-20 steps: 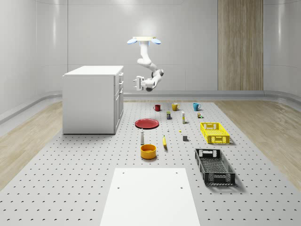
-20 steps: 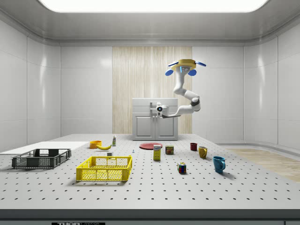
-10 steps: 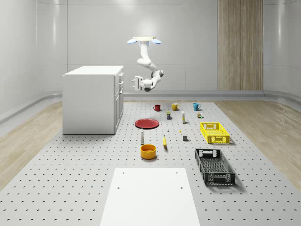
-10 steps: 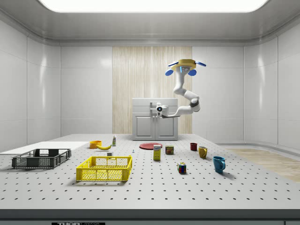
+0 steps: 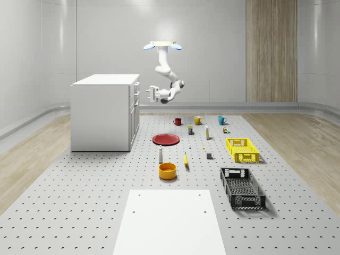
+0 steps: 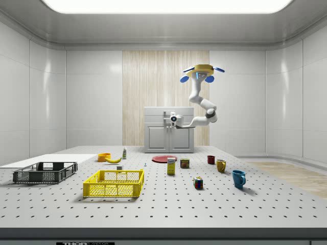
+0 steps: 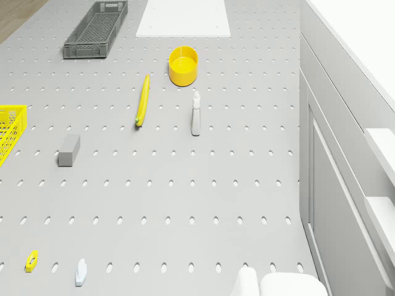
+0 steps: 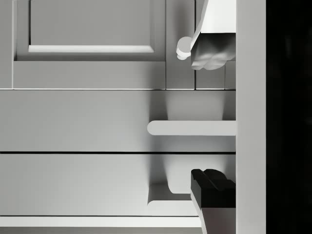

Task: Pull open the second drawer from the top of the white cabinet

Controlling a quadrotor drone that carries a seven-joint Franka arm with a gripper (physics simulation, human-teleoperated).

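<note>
Hovering beside the cabinet (image 5: 104, 111), tool (image 5: 150, 94) spread but still short of the second drawer's handle (image 8: 191, 127), seemingly not gripping; drawer shut, pull remaining.

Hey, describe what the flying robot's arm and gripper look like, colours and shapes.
The drone is a flat cream body with blue rotor discs. A glossy white arm of rounded, jointed segments is attached under it, with darker joint rings. The gripper is white and boxy; in the wrist view one fingertip pad is black, the other light grey.
</note>
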